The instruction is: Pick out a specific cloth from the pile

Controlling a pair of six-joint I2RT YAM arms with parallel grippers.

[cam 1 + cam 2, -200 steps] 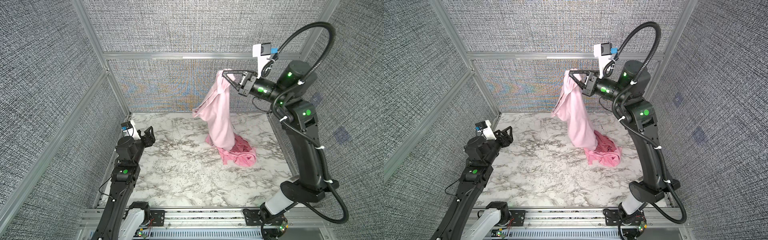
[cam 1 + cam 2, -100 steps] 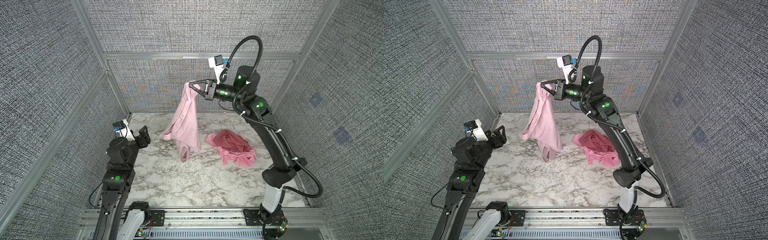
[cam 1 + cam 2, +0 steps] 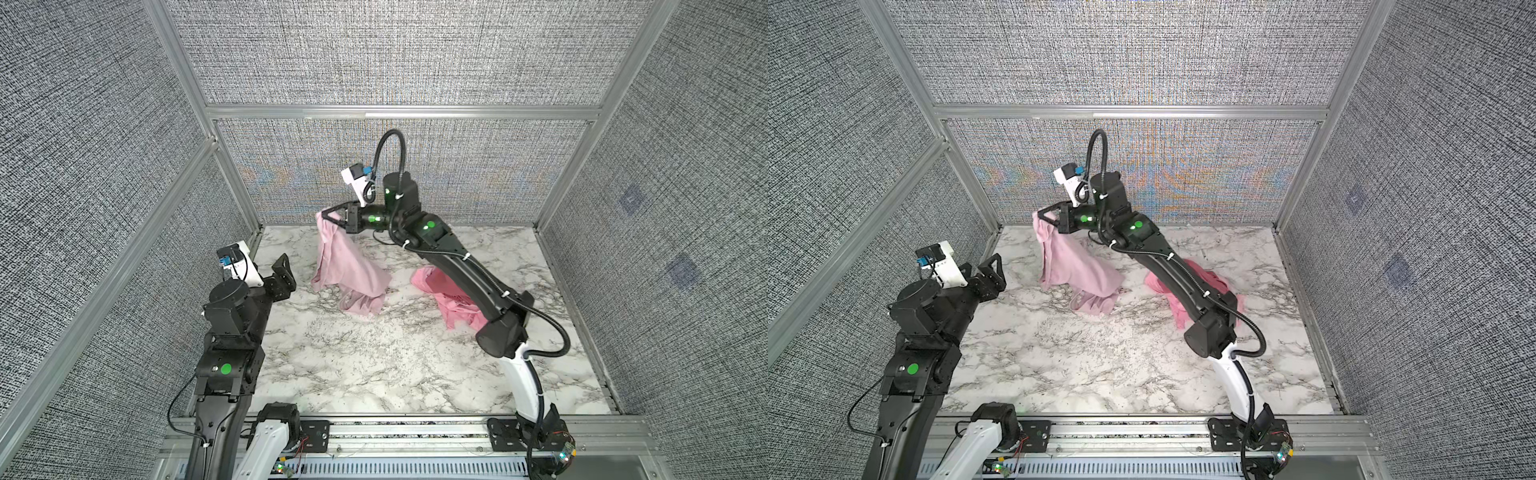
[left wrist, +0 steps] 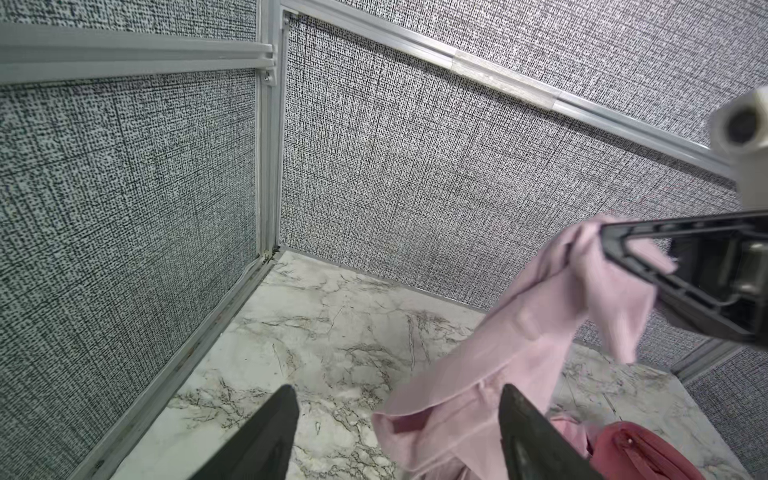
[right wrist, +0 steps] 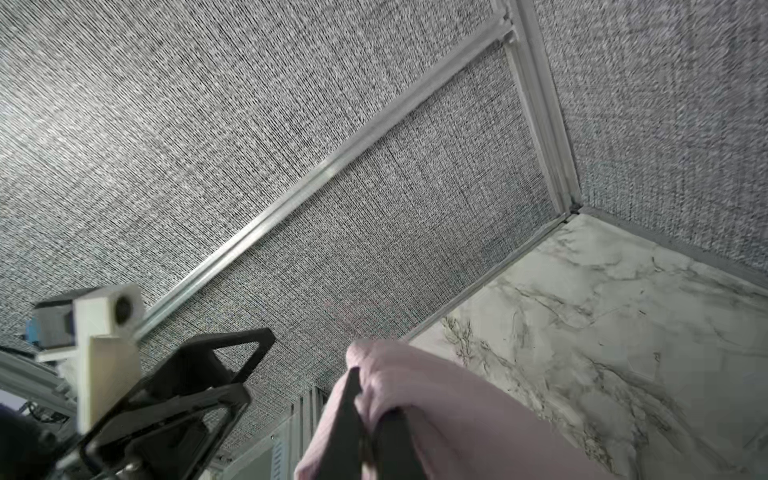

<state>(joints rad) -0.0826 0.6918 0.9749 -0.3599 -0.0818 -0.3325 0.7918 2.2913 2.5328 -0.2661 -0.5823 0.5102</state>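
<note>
Reaching across high, right end effector [image 3: 323, 213] pinches the cloth [image 3: 345, 266].

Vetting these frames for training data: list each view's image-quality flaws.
Both top views: evenly lit, faint shadows, sharp, but rainbow moiré ripples across the back wall. Left wrist view: crisp wall weave; the cloth and right end effector are motion-blurred, and the fingers of the left end effector look soft at the frame edge. Right wrist view: smeared throughout, with the cloth and right end effector blurred.

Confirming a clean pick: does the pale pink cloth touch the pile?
Apart: in both top views, bare marble tabletop separates the pale pink cloth from the pile.
</note>
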